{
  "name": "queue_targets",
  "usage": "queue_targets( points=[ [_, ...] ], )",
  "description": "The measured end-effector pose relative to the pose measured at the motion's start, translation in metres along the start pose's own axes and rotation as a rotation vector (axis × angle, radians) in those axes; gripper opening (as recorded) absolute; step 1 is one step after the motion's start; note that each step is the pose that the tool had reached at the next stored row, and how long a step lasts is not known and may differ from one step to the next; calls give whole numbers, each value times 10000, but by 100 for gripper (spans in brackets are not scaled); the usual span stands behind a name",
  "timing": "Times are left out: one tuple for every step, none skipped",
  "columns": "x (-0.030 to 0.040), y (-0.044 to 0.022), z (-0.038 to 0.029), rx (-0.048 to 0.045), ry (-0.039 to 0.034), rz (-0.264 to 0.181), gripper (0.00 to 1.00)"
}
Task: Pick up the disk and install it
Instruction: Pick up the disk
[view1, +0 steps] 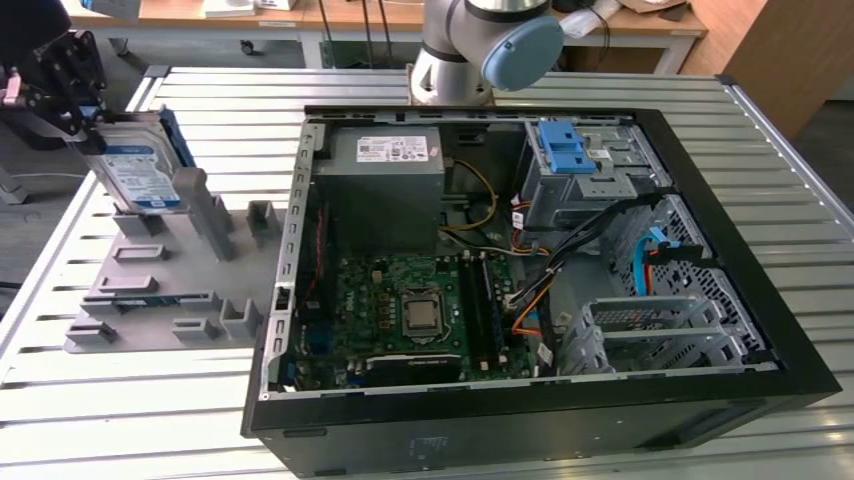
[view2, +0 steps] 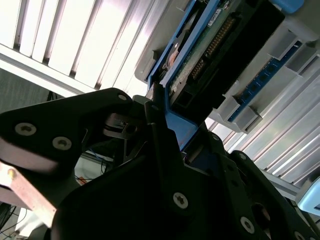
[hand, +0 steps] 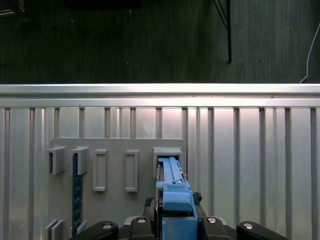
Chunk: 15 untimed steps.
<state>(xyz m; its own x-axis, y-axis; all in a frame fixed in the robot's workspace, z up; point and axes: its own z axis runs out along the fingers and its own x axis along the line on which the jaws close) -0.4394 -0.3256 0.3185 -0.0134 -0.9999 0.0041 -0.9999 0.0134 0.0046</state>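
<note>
The disk (view1: 138, 172), silver-grey with a white-and-blue label and a blue carrier frame, stands on edge at the far end of a grey slotted holder (view1: 174, 290) on the exterior view's left. My gripper (view1: 87, 135) comes in from the left edge and is shut on the disk's upper end. In the second wrist view the black fingers (view2: 160, 145) clamp the blue frame of the disk (view2: 200, 55). In the first wrist view the disk (hand: 174, 185) runs from my gripper (hand: 175, 212) to a slot of the holder (hand: 115, 150). It still sits in the slot.
An open black computer case (view1: 747, 300) lies on the slatted metal table (view1: 134, 420), right of the holder. Inside are a grey power-supply box (view1: 380, 150), a green mainboard (view1: 414, 310), a blue latch (view1: 571, 148) on the drive bay and a metal cage (view1: 654, 330). The arm's base (view1: 481, 50) stands behind.
</note>
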Motion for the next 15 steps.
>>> queue_targets(
  points=[
    [0,0,-6,0,0,-1,36],
    [0,0,-12,-1,0,-1,36],
    [0,0,-18,-1,0,0,36],
    [0,0,-23,-1,1,0,36],
    [0,0,-28,0,0,0,36],
    [0,0,-32,0,0,0,36],
    [0,0,-38,-1,1,0,36],
    [0,0,-43,0,0,0,36],
    [0,0,-48,0,0,0,36],
    [0,0,-53,-1,0,0,36],
    [0,0,-58,-1,0,0,36],
    [0,0,-63,-1,0,0,36],
    [0,0,-67,-1,0,0,36],
    [0,0,-71,-1,1,0,36],
    [0,0,-76,-1,1,0,36]
  ],
)
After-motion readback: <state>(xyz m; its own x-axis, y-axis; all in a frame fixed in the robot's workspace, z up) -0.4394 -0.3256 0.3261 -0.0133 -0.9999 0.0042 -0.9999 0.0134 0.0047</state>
